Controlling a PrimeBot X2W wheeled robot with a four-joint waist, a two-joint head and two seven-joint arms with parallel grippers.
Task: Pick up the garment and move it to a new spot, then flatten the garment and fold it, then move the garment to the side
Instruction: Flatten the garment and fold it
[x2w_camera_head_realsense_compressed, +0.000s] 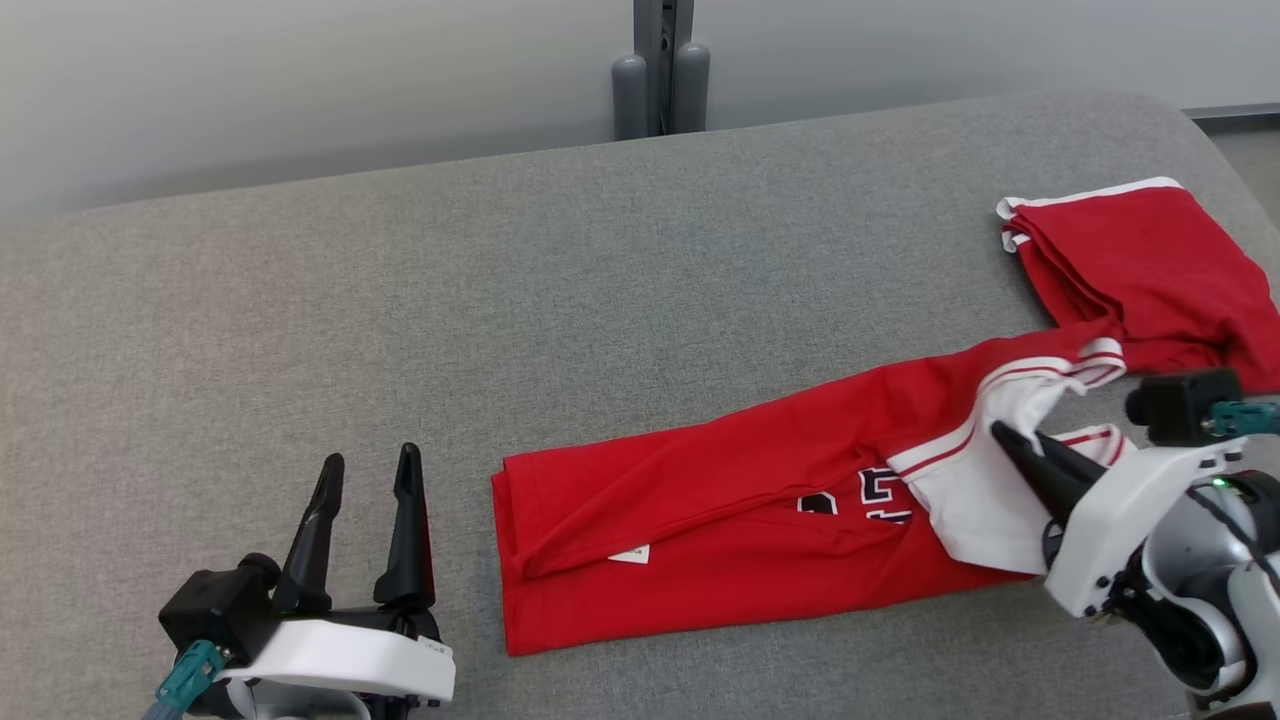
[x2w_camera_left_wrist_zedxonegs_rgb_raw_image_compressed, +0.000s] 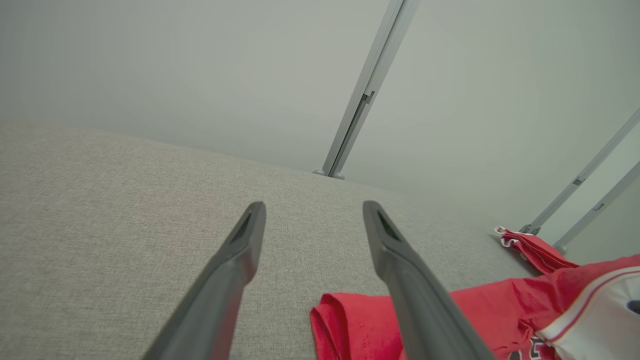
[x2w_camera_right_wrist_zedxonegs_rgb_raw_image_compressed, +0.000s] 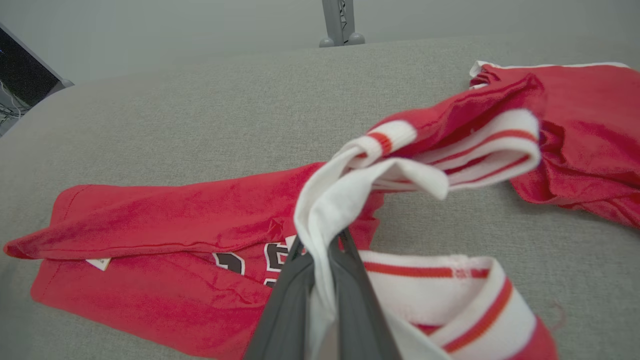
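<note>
The right jaws are pinched shut on the white trim of the red garment (x2w_camera_head_realsense_compressed: 720, 500), which lies long on the bench (x2w_camera_head_realsense_compressed: 500, 300) at its near right, and the left jaws gape empty beside its hem, so I would draw the trim over low and slowly, keeping the edges aligned.

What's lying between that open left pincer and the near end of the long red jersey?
Nothing: in the head view, just a bare strip of grey surface separates the left pincer from the red jersey.
</note>
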